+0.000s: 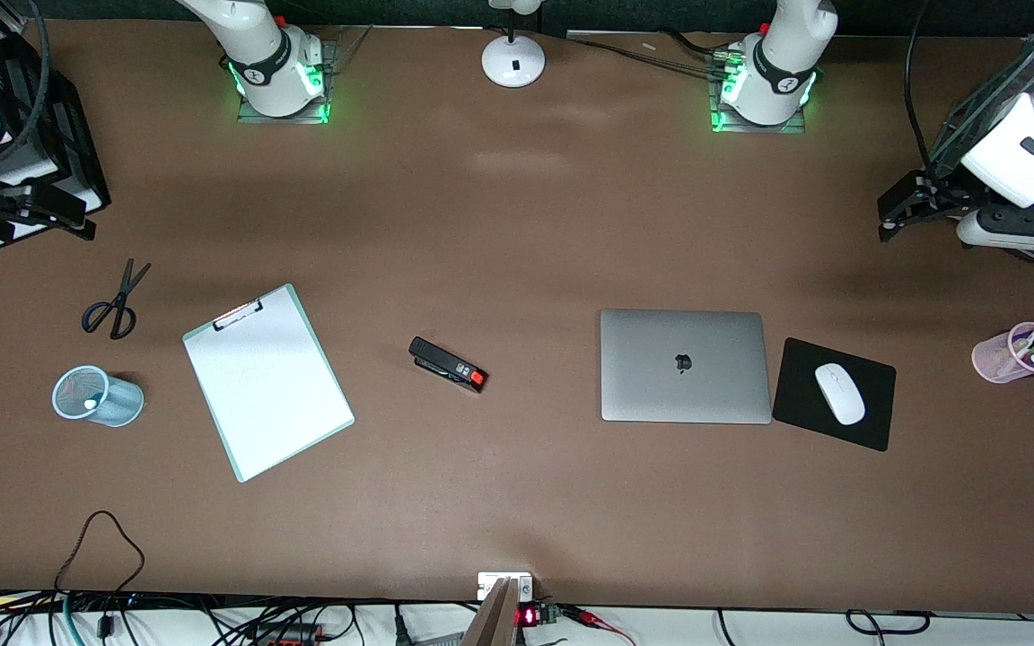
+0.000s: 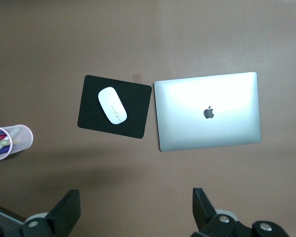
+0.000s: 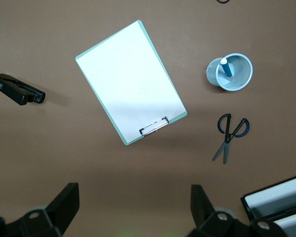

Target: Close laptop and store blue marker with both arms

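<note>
Looks done: laptop [image 1: 684, 365] lid down, center-right of front frame; blue marker [image 3: 226, 68] inside blue mesh cup [image 3: 230, 72], lower left. Left claw [image 2: 133, 210] and right claw [image 3: 133, 207] released, empty, parked high over desk [image 1: 517, 502].

High front camera; wrist cameras look straight down.

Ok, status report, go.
Left pincer and right pincer open, empty, raised. Laptop shut flat. Blue marker standing in the blue mesh cup. Nothing obstructing.

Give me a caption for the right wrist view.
Blue marker standing in the blue mesh cup, beside scissors, clipboard and stapler.
</note>
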